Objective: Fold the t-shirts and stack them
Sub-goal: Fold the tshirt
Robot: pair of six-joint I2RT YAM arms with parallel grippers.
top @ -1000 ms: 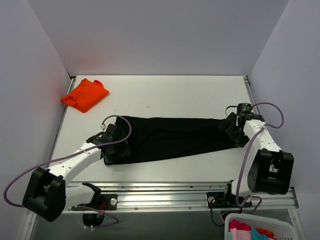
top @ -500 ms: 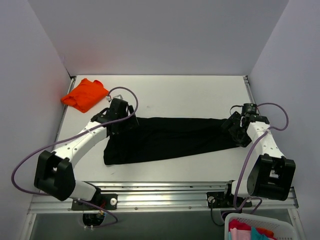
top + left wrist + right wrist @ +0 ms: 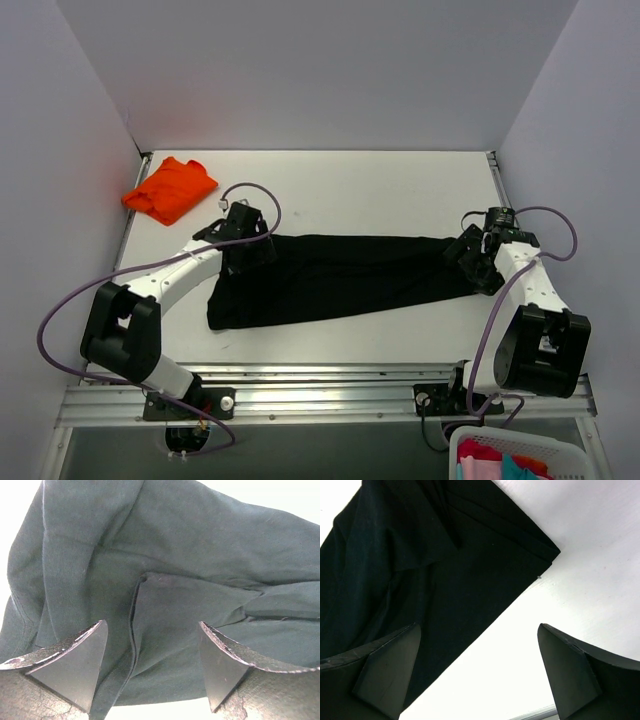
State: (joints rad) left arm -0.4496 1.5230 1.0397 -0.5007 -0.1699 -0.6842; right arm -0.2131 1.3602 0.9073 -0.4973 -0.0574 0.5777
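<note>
Best to pinch every layer at each end of the large plain black cloth t-shirt (image 3: 340,275), lying as a long folded band across the counter (image 3: 350,190), then lift evenly and fold end to end. Spread wide, gripping nothing: left fingers (image 3: 70,665) over its left end, right fingers (image 3: 385,675) at its right. Counted: two shirts, one a folded bright orange cloth t-shirt (image 3: 170,188) far left.
</note>
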